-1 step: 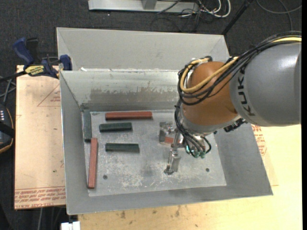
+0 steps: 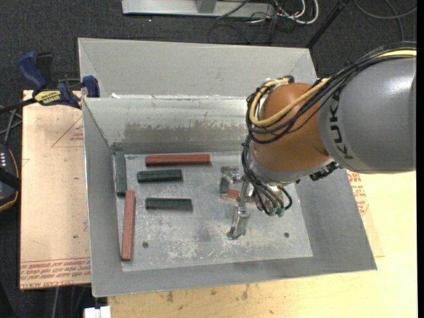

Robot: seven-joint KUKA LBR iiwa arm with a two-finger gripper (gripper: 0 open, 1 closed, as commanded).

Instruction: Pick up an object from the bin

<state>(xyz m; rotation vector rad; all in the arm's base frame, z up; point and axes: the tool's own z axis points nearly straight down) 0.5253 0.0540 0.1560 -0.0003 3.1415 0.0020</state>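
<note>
My gripper [image 2: 233, 203] hangs low over the right middle of the bin floor, under the orange wrist cover. Its two fingers stand well apart, one toward the back wall and one toward the front, so it is open. A small red piece [image 2: 230, 195] shows between them, close to the rear finger [image 2: 228, 177]; whether it is touched I cannot tell. The nearest other things are a dark green block [image 2: 168, 205] to the left and a long red bar [image 2: 177, 159] near the back wall.
A second dark green block [image 2: 159, 175] lies below the red bar. A grey bar [image 2: 120, 173] and another red bar [image 2: 128, 225] lie along the left wall. The arm covers the bin's right side.
</note>
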